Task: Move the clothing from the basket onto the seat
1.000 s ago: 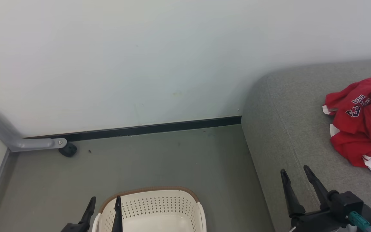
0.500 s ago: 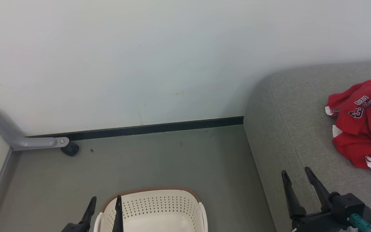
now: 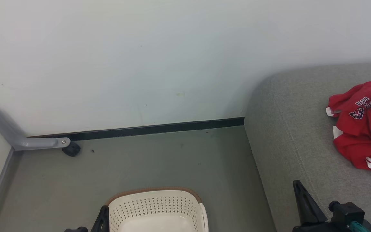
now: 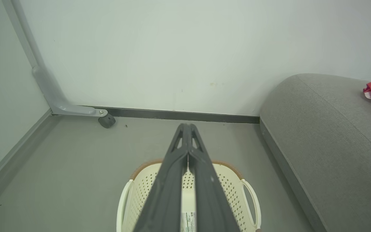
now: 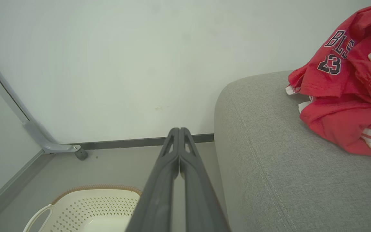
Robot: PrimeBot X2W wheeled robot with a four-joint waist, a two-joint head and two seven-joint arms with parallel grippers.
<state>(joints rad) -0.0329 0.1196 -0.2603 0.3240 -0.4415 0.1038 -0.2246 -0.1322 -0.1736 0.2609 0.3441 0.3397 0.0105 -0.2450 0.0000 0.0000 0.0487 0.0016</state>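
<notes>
- Left gripper [image 4: 188, 127]: I see both fingers pressed together along their length with nothing between them; it hangs above the basket [image 4: 143, 165] without touching it
- Right gripper [image 5: 179, 130]: fingers likewise closed tip to tip and holding nothing, over the left part of the seat [image 5: 269, 154]
- Clothing [image 5: 337, 96]: red heap lying on the seat, well apart from both grippers
- Writing: a dark "23" with white outline reads clearly; the letters above it look like "BLS", the rest folded under
- Sticker [image 4: 188, 220] inside the basket: print too small to read
- Cut off: the clothing runs past the right edge in the head view; the basket's near part lies below the frame, and my left fingers hide part of its inside
</notes>
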